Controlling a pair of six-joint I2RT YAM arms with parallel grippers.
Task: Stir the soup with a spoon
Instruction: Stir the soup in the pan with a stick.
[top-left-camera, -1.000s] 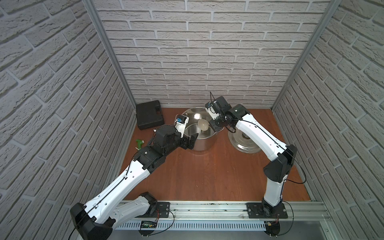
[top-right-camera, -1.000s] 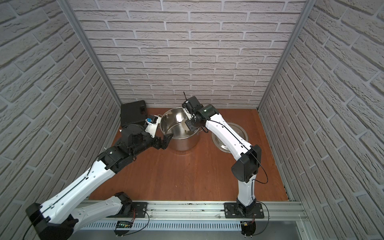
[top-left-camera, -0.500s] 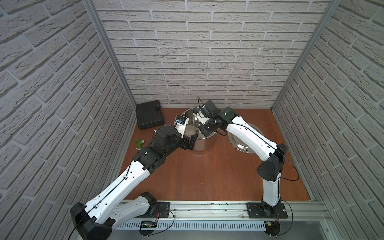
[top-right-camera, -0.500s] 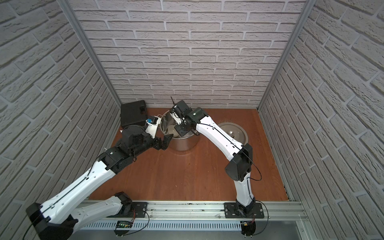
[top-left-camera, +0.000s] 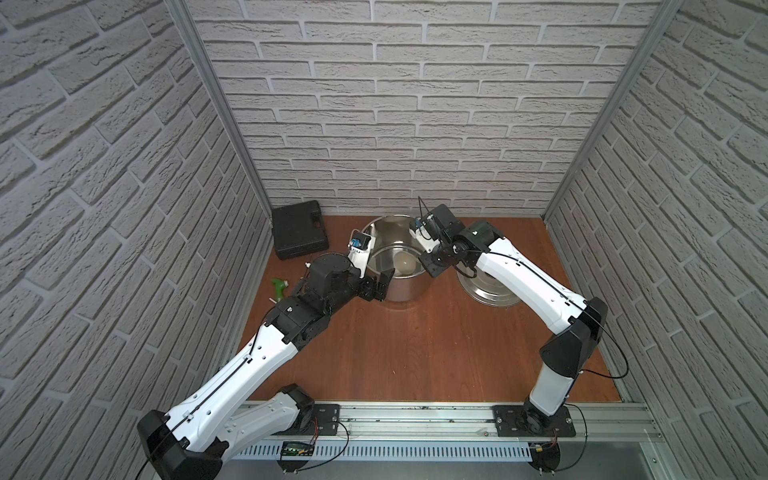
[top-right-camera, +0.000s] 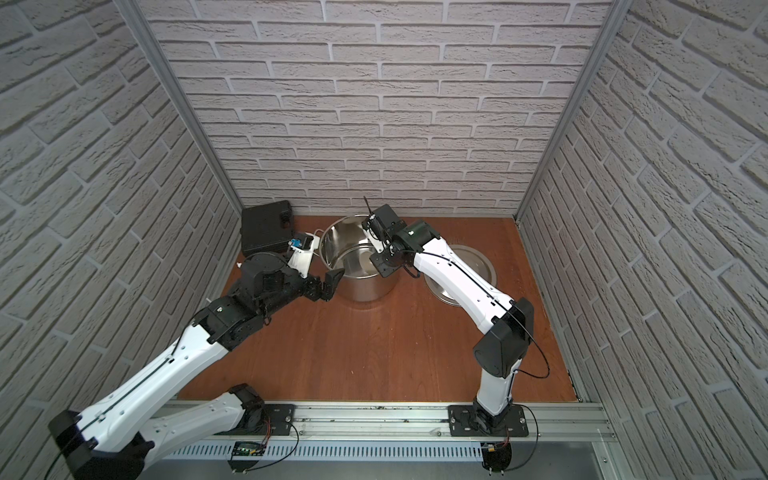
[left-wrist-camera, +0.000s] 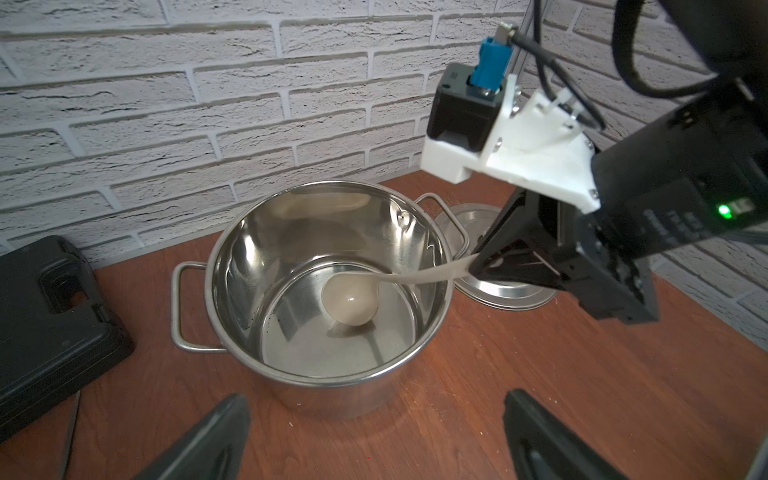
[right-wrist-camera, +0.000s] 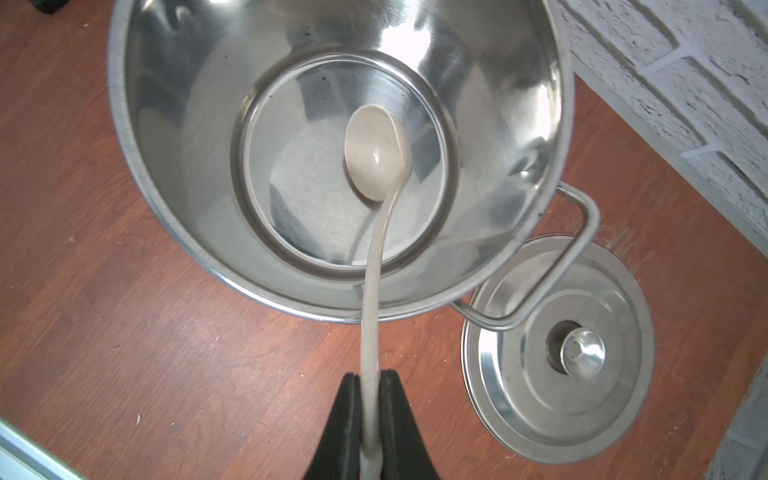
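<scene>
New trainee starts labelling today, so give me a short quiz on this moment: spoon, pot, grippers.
1. True or false: the right gripper is shut on the spoon handle.
2. Where is the lid relative to the pot? A: on it. B: lying beside it. C: inside it.
3. What does the left gripper hold?

Key: 1 true. 2 B. 3 nothing; it is open.
</scene>
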